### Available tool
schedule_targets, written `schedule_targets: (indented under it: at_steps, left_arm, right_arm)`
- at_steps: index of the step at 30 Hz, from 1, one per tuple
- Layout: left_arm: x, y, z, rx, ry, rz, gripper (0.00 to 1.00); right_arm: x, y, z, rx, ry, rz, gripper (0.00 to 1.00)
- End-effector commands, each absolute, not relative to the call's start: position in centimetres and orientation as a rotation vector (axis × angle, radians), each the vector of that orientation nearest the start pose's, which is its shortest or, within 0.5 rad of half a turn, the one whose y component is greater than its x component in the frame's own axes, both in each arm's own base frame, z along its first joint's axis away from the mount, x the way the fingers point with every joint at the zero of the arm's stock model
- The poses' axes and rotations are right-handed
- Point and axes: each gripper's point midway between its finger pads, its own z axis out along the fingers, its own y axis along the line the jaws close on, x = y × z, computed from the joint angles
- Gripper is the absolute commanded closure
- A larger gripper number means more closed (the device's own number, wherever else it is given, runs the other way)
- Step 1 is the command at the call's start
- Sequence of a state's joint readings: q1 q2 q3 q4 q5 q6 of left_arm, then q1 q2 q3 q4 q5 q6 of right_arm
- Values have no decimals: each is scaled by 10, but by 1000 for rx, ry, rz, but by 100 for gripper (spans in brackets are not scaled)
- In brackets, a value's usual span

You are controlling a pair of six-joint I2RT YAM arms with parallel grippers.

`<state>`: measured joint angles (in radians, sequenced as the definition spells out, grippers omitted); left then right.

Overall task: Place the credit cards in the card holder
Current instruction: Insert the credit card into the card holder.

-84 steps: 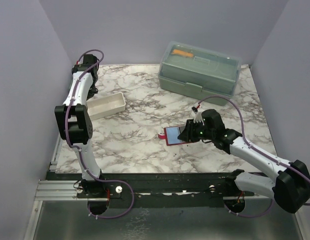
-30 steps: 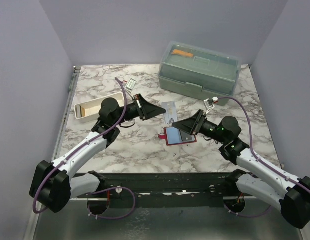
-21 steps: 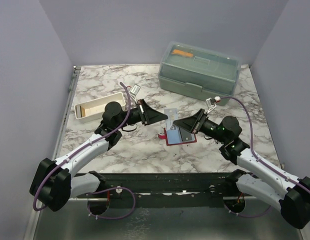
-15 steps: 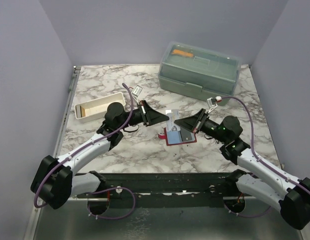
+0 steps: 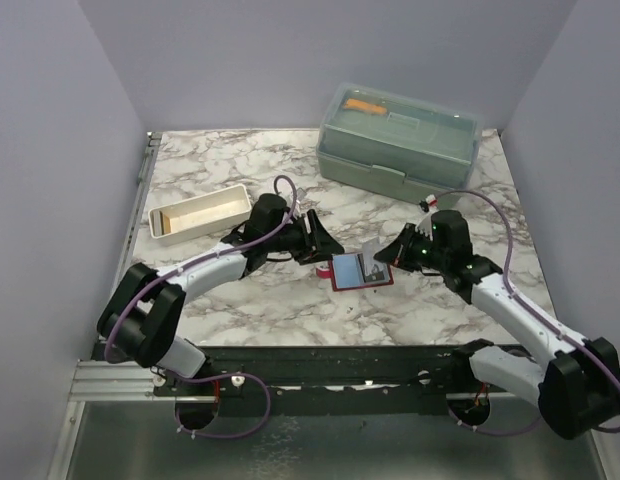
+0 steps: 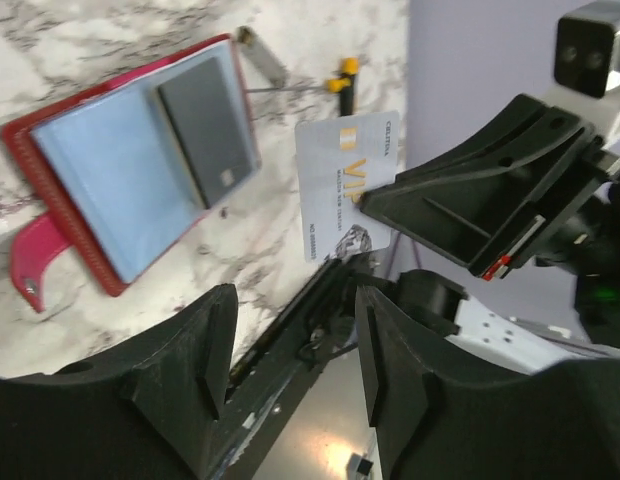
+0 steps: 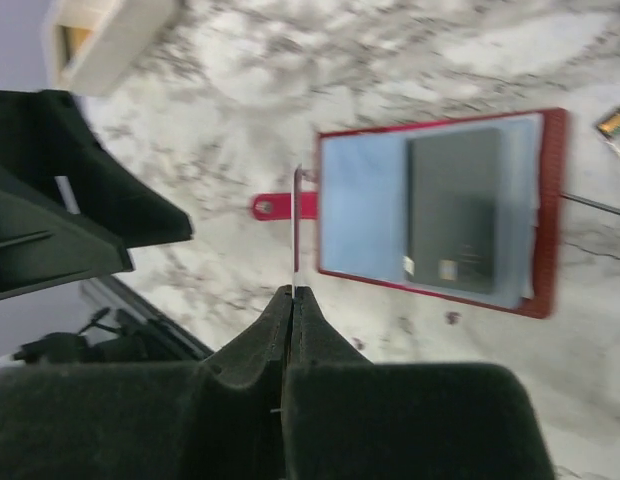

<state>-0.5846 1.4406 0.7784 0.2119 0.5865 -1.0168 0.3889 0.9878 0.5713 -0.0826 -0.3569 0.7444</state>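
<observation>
The card holder [image 5: 352,273] lies open on the marble, red-edged with a grey-blue inner face and a dark card [image 6: 205,130] in its pocket. My right gripper [image 5: 383,255] is shut on a white credit card [image 6: 348,185], holding it upright just above the holder's far edge. That credit card [image 7: 296,225] shows edge-on in the right wrist view, pinched at the right gripper [image 7: 293,292]. The left gripper [image 5: 328,249] stands open, empty, just left of the holder. In the left wrist view the left gripper [image 6: 297,300] has daylight between its fingers.
A white tray [image 5: 200,212] with a tan item inside lies at the back left. A pale-green lidded box [image 5: 400,140] stands at the back right. The holder's red strap [image 6: 30,262] sticks out toward the left arm.
The left gripper, which held the card, has opened and let go. The right gripper has shut on the card. The left gripper has come toward the card holder.
</observation>
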Motion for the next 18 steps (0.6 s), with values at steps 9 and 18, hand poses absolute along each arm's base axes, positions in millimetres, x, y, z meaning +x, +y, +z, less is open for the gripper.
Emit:
schedule_targets:
  at_steps: [9, 18]
  left_arm:
    - [247, -324, 67, -39, 2737, -1091, 44]
    - [260, -305, 40, -37, 2807, -731, 40]
  right_arm:
    - [245, 187, 86, -61, 2577, 1010, 100]
    - [256, 182, 70, -49, 2602, 1059, 100]
